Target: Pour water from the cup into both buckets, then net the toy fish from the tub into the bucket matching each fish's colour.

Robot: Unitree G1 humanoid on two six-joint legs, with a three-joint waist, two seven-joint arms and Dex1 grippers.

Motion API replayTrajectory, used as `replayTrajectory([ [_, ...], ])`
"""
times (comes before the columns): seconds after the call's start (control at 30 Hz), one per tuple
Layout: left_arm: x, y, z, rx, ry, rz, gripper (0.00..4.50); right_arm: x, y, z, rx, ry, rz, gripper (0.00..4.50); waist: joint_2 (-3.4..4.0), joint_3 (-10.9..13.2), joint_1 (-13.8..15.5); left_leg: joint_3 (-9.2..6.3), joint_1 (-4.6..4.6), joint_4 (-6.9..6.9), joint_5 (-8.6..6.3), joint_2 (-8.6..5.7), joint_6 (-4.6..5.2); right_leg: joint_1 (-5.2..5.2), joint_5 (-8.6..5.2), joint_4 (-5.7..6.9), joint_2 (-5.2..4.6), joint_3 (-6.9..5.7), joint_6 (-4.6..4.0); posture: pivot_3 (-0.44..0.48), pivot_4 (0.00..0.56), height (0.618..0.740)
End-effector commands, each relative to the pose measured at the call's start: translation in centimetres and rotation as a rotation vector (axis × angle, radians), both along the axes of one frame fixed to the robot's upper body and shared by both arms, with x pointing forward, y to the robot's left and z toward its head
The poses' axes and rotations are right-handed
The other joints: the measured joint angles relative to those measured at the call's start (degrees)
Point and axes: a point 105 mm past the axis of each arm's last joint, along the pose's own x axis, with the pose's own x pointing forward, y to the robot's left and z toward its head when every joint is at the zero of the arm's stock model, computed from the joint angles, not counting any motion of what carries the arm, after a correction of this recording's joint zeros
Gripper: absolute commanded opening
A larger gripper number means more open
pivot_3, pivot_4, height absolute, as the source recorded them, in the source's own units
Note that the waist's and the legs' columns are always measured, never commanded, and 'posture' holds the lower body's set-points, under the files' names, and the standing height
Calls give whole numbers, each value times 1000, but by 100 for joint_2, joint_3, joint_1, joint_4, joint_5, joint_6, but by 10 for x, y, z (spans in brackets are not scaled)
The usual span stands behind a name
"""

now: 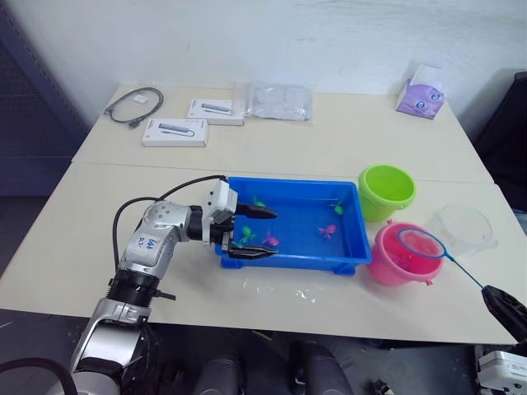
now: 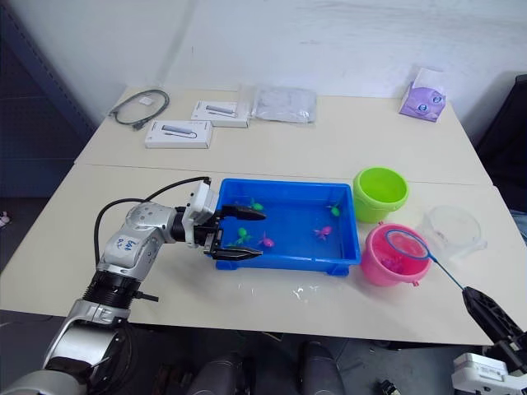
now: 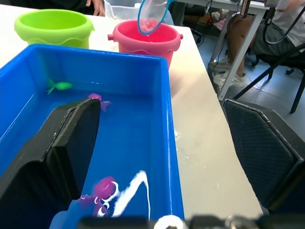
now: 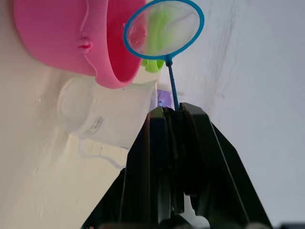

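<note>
Several toy fish (image 1: 328, 231) are left in the tub (image 1: 294, 255): I count at least two green and two or three pink ones lying on the blue floor, so the netting stage is only partly done. Cup (image 1: 464, 227) sits empty on the table past the pink bucket (image 1: 387, 265), so I judge the pouring step finished, though I cannot confirm water level in either bucket from here.

Right gripper (image 4: 172, 114) is clamped on the thin handle of the net (image 1: 421, 243); the blue ring hangs over the mouth of the pink bucket. Something pink shows inside that bucket, possibly fish already delivered. Whether the net carries a fish right now I cannot tell.

Green bucket (image 1: 386, 191) stands just beside the far right corner of the tub; I see no fish in it.

Left gripper (image 1: 254, 233) has its jaws spread apart, straddling the tub's near left corner, one finger (image 3: 71, 138) above the tub and the other outside over the table. I read this as hovering over the tub; it holds nothing.

Remaining, by my estimate: all green fish, plus the pink ones in the tub.
</note>
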Motion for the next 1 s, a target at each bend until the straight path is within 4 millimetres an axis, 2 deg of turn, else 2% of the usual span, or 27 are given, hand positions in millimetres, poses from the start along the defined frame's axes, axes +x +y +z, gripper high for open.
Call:
replayTrajectory([
  [0.03,-1,-3,7,-11,-38,-13,4444,-2,-7,17,-22,-71,-29,0,0,0,1,0,0,0,0,0,0,0,0,0,0,0,0,0,150,739],
  [0.07,-1,-3,6,-10,-39,-14,4444,-1,-5,17,-1,-70,-11,0,0,0,1,0,0,0,0,0,0,0,0,-1,-1,0,0,0,150,739],
  [0.2,2,4,7,-2,-43,7,4444,15,18,41,373,-88,89,0,0,0,-21,0,2,0,0,0,1,2,0,1,-2,1,0,0,150,739],
  [0.33,4,11,6,11,-46,26,4444,41,53,53,719,68,187,0,0,0,-57,-1,8,0,0,7,2,4,0,7,-1,1,0,0,150,739],
  [0.47,7,15,8,9,-56,54,4444,68,86,67,929,189,239,0,0,0,-7,-5,7,4,0,8,4,3,0,6,-5,-2,0,0,150,739],
  [0.53,7,18,9,8,-59,65,4444,81,96,71,943,231,213,0,0,0,11,-13,0,7,0,8,4,0,0,6,-9,-10,0,0,150,739],
  [0.63,5,22,9,13,-61,82,4444,101,98,60,934,341,67,0,0,0,33,-19,-8,10,0,4,4,-2,0,2,-17,-20,0,0,150,739],
  [0.7,5,26,9,16,-61,94,4444,108,108,57,903,405,63,0,-1,0,59,-32,-15,11,0,3,4,-1,0,-4,-20,-34,0,0,150,739],
  [0.8,5,29,10,18,-67,110,4444,116,113,40,698,525,-37,0,1,1,79,-32,-28,12,0,-2,6,-9,0,-8,-25,-40,0,0,150,739],
  [1.0,5,32,11,17,-74,129,4444,127,116,36,439,505,-67,0,1,1,141,-46,-56,16,0,-6,7,-20,1,-20,-26,-64,1,0,150,739],
])
